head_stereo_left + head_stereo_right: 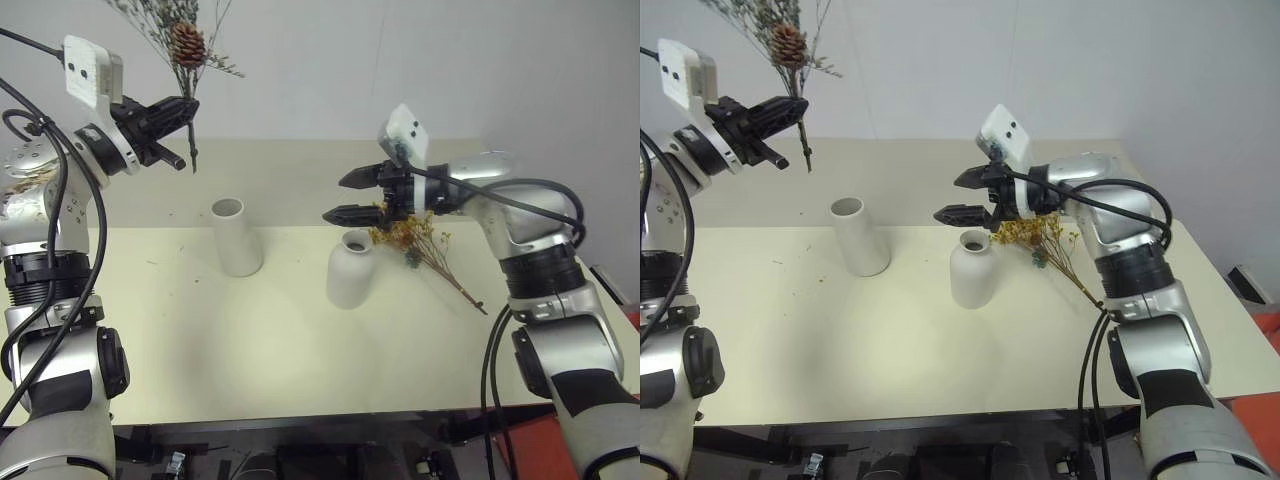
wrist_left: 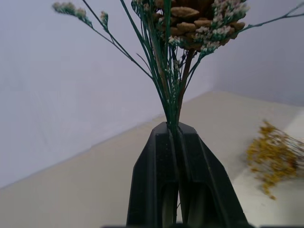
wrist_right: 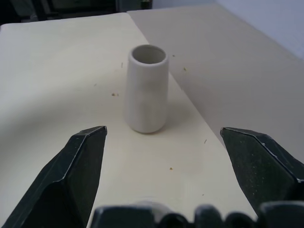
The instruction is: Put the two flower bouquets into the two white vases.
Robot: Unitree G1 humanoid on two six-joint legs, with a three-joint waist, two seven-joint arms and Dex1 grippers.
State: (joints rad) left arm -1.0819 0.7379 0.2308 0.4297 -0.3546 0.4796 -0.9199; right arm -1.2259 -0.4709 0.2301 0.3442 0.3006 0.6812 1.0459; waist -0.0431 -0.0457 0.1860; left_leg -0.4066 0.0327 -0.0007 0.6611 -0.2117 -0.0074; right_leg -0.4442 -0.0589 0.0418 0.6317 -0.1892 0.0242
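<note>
Two vases sit mid-table: the tapered vase [image 1: 238, 236] at about 10 o'clock of the bottle vase [image 1: 350, 270]. Left gripper [image 1: 181, 110] is clamped on the cone bouquet [image 1: 186, 42] (held upright, high). Right gripper [image 1: 345, 196] hangs spread wide above the bottle vase; the yellow bouquet [image 1: 420, 242] lies at its 3 o'clock.

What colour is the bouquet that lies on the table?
Yellow-orange heads on brown stems; the bouquet shows best in the left eye view.
</note>
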